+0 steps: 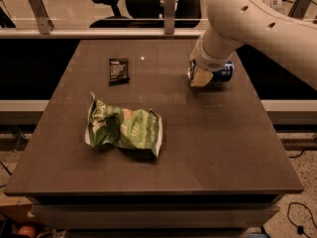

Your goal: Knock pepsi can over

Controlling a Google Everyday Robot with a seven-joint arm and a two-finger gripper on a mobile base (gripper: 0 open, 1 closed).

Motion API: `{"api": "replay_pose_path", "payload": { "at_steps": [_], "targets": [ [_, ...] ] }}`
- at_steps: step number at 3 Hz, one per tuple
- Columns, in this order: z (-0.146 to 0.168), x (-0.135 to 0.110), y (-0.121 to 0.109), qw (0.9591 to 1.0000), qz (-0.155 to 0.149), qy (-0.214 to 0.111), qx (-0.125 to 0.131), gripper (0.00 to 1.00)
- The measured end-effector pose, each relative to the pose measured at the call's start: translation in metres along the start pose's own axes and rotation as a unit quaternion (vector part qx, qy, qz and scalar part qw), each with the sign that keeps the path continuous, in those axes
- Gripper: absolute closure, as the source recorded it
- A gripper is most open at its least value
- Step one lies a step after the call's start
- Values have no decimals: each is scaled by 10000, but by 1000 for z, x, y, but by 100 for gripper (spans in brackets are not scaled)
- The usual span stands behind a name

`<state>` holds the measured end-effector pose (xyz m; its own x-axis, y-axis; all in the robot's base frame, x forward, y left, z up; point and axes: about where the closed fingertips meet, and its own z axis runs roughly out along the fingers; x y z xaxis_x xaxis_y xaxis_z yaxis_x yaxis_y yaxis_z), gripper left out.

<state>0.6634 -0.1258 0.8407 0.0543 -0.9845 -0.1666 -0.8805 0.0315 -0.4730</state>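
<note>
- Whether my jaws stand apart or together I cannot tell; from this side only a pale tan tip shows, with the wrist housing above it.
- My gripper (pixel 200 77) is low over the far right part of the table (pixel 208 148), its tan tip at or just above the dark top.
- My arm (pixel 257 19), white and thick, comes in from the upper right corner and bends down to the wrist, covering much of what lies behind it.
- The pepsi can (pixel 225 72) is right against my gripper on its right side, near the table's far right edge. I see a dark blue patch with a bit of silver; the rest is behind my wrist.
- I cannot tell if the can is upright or tipped, nor if I am clamped on it or only touching it.
- A crumpled green snack bag (pixel 124 129) lies flat on the left half of the table, nearer the front, well apart from me and the can.
- A small flat black packet (pixel 119 70) lies toward the far left, apart from the bag and well away from the can.
- Beyond the table runs a pale rail (pixel 99 33) with upright posts, and behind it a dark office chair (pixel 111 1).
</note>
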Motion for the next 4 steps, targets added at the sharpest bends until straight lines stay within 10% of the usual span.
{"api": "replay_pose_path", "payload": {
  "at_steps": [2, 4],
  "targets": [
    [1, -1, 1, 10000, -14, -1, -11, 11],
    [-2, -3, 0, 10000, -23, -2, -18, 0]
  ]
}}
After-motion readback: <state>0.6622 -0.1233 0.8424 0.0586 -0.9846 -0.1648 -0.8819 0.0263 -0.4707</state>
